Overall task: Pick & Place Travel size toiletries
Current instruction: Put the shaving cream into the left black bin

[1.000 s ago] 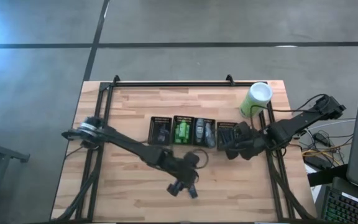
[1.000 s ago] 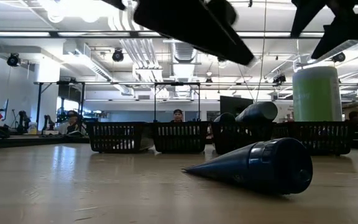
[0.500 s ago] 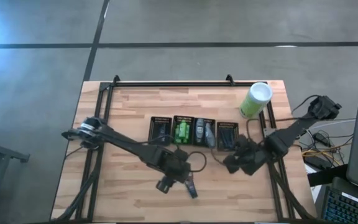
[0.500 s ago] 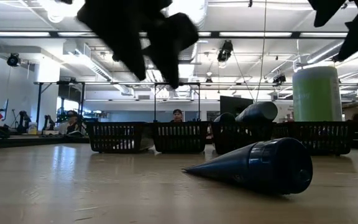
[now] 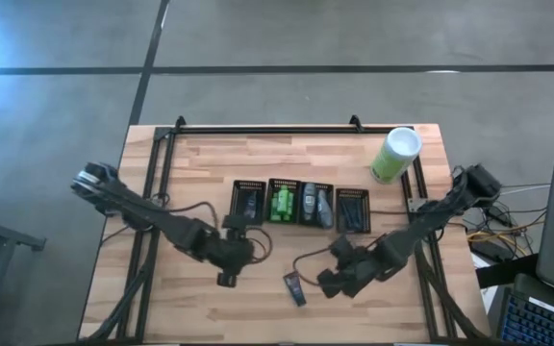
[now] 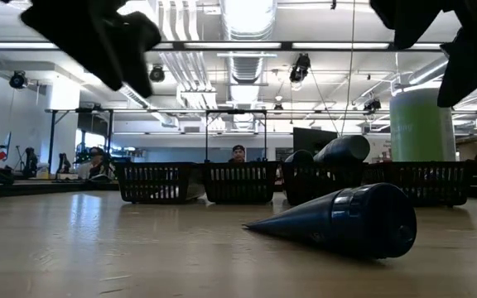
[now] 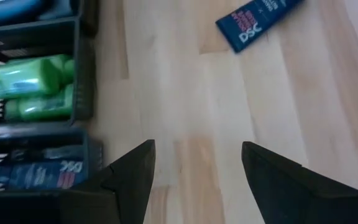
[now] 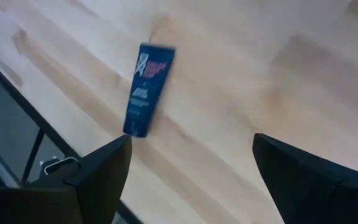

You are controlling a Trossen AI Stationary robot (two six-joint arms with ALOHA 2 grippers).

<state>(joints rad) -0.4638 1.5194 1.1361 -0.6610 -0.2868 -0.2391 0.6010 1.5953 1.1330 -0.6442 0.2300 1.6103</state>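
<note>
On the worktop, the row of black baskets lies beyond both claws. The left claw and right claw hang released, empty. A navy tube lies flat between them.

The left arm reaches in from the table's left edge, bent low; the left gripper hangs over the wood with fingers spread and empty; the right arm slants in from the right edge; the right gripper points leftward, fingers parted wide, well above the surface.
</note>
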